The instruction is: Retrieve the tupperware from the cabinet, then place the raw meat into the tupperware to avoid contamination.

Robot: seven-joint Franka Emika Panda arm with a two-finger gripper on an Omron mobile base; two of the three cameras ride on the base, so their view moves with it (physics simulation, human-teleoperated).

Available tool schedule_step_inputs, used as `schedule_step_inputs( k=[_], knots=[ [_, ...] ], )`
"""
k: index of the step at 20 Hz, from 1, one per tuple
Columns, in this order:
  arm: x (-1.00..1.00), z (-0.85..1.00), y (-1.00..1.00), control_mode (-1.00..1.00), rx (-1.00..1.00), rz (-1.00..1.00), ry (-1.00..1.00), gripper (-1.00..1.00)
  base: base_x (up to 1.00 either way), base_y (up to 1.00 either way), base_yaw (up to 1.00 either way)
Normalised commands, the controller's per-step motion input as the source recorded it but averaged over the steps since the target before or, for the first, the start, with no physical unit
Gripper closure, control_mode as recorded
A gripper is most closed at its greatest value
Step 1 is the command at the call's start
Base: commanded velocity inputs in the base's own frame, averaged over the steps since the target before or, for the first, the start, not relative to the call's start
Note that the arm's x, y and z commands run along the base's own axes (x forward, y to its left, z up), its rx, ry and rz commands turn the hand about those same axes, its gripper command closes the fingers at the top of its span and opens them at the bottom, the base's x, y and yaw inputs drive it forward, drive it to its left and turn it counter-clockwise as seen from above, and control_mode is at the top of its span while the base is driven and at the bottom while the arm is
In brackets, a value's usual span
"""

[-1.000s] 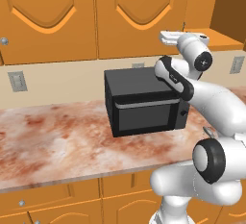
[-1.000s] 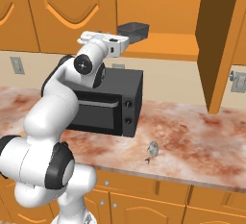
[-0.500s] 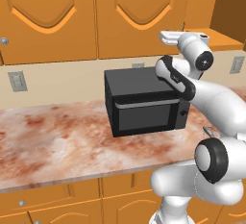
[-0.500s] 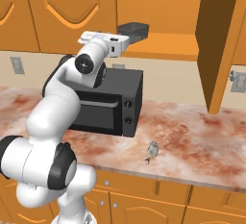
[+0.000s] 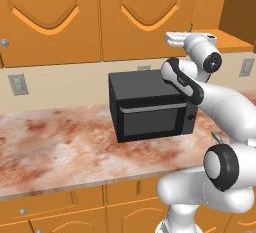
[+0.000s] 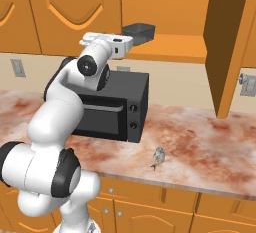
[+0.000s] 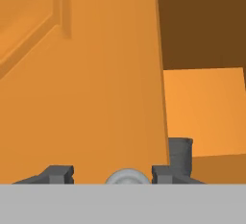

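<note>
the gripper [image 7: 113, 174] is sitting half-open around the cabinet [image 7: 86, 74] door knob [image 7: 126, 177] (gripping nothing), while the tupperware [image 6: 138, 32] is waiting on the open shelf [image 6: 170, 44], so it should be backing off and centring on the container's rim.

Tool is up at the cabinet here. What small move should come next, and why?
Probably close the tool on the round silver knob. The knob sits between the fingertips with gaps on either side, on the closed cabinet door. The tupperware stands just past that door's edge.
</note>
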Motion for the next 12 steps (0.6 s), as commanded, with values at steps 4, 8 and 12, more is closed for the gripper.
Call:
schedule_step_inputs(
  k=[4, 8, 12],
  knots=[
    [0.06, -0.05, 0.0, -1.0, 0.0, 0.0, 0.0, 1.0, 0.0, 0.0, 0.0],
    [0.04, -0.08, -0.02, -1.0, 0.0, 0.0, 0.05, 1.0, 0.0, 0.0, 0.0],
    [0.01, -0.04, -0.01, -1.0, 0.0, 0.0, 0.04, 1.0, 0.0, 0.0, 0.0]
  ],
)
